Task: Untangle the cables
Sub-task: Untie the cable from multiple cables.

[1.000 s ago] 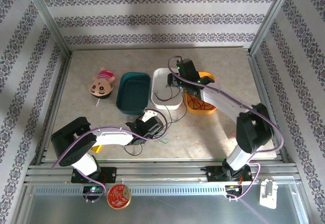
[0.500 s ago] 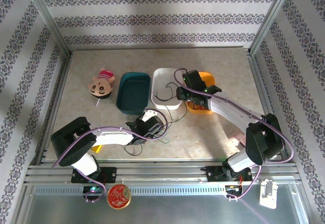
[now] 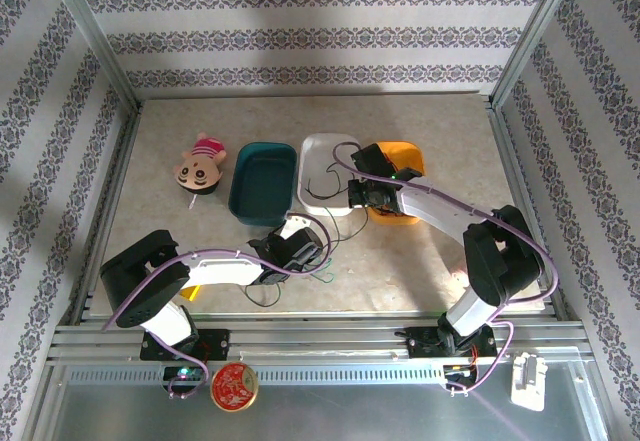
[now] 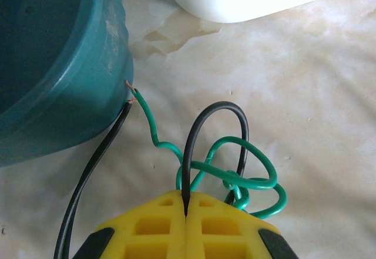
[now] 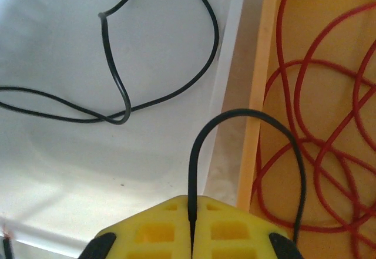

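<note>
Your left gripper is clamped shut on a black cable. Its yellow fingers are pressed together and the wire comes straight out of the seam between them. The wire arches up and drops back behind the fingertips, passing through a knot of green cable lying on the worktop. The green cable's bare end sits right at the wall of the teal bin. The tip of another black run meets it there (you can't tell from the wrist view whether that run belongs to the gripped wire). From above, this gripper is left of the middle, between the near edge of the worktop and the teal bin. Your right gripper is likewise closed, pinching a second black cable. That cable loops up from between its fingers and crosses the rim of the orange bin, then comes down on the orange side. The bin holds coils of red cable. Left of the rim, a loose black cable lies curled on the floor of the white bin. In the top view the right gripper hangs over the line where the white and orange bins meet. The three bins stand in a row across the middle of the worktop, and a plush toy lies toward the left edge.
</note>
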